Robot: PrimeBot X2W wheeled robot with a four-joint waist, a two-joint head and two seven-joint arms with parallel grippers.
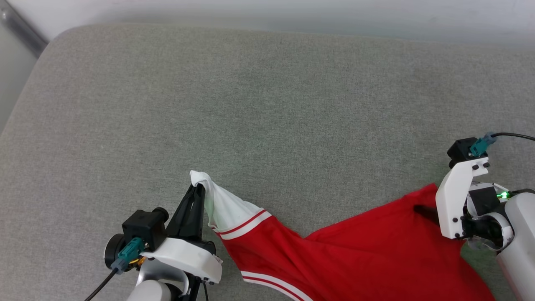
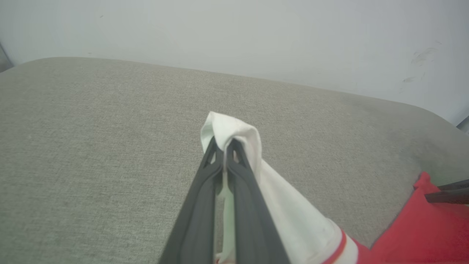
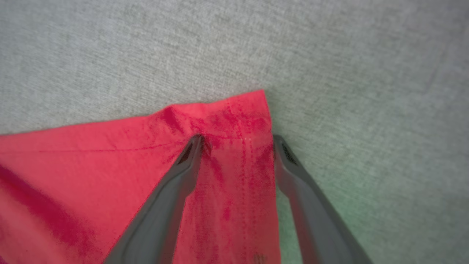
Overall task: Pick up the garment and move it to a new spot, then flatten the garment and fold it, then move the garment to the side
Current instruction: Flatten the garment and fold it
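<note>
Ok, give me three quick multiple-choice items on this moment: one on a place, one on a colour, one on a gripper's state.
1. Where is the right gripper?
A. At the shirt's red corner
B. At the collar
C. Off the shirt, near the wall

2. What colour is the cloth in the left gripper?
A. Red
B. White
C. Black

3. The right gripper is:
A. Shut on cloth
B. Open
C. Shut and empty

Answers:
1 A: in the right wrist view it straddles the corner's hemmed edge.
2 B: it pinches the tip of the white sleeve.
3 B: a wide gap stands between its tips, with red cloth showing through.
</note>
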